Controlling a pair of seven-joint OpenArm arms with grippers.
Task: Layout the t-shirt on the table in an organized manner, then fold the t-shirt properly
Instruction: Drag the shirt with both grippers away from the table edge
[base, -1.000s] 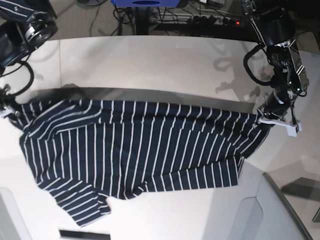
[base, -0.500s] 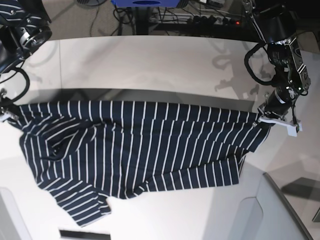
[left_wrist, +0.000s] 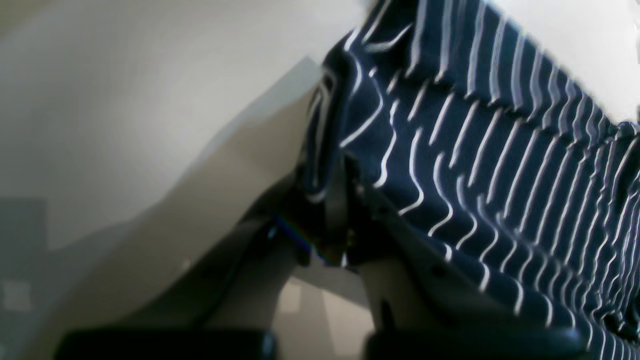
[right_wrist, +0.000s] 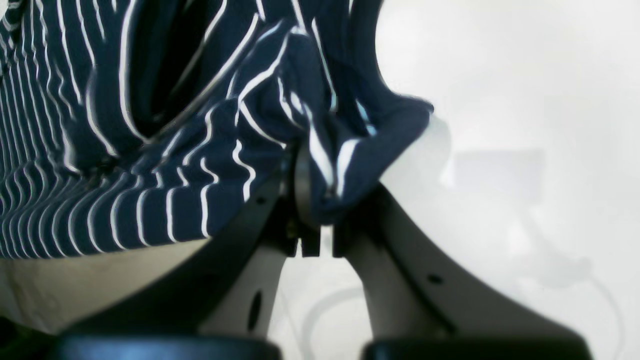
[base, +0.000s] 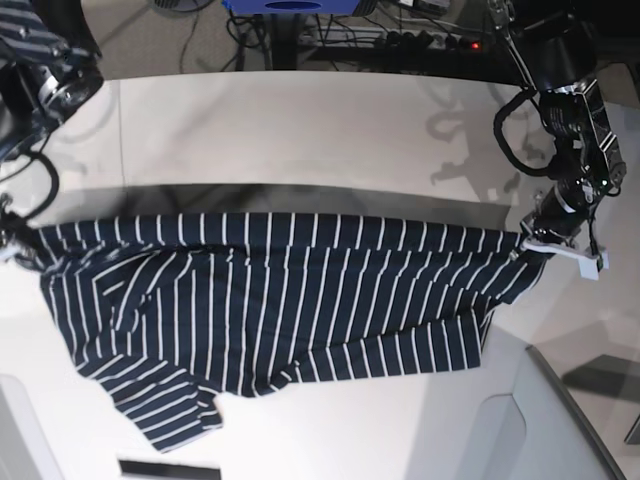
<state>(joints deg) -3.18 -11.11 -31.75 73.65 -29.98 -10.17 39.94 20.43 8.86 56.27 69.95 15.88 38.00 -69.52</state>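
The dark navy t-shirt (base: 280, 300) with thin white stripes hangs stretched between my two grippers, its lower part lying rumpled on the white table (base: 320, 130). At the right of the base view, my left gripper (base: 530, 243) is shut on the shirt's upper right corner. The left wrist view shows striped fabric (left_wrist: 475, 165) pinched at the left gripper (left_wrist: 335, 215). My right gripper (base: 15, 240) is shut on the upper left corner at the left edge of the base view. In the right wrist view a bunch of cloth (right_wrist: 150, 150) is clamped in the right gripper (right_wrist: 315, 200).
Cables and a power strip (base: 420, 40) lie beyond the table's far edge, beside a blue object (base: 290, 8). A thin seam line (base: 120, 130) crosses the tabletop at left. A dark strip (base: 170, 468) sits at the front edge. A grey panel (base: 570, 420) stands at lower right.
The shirt's top edge has pulled straighter and sunk a little toward the front. The loose folds on its left side have flattened. Both grips are unchanged.
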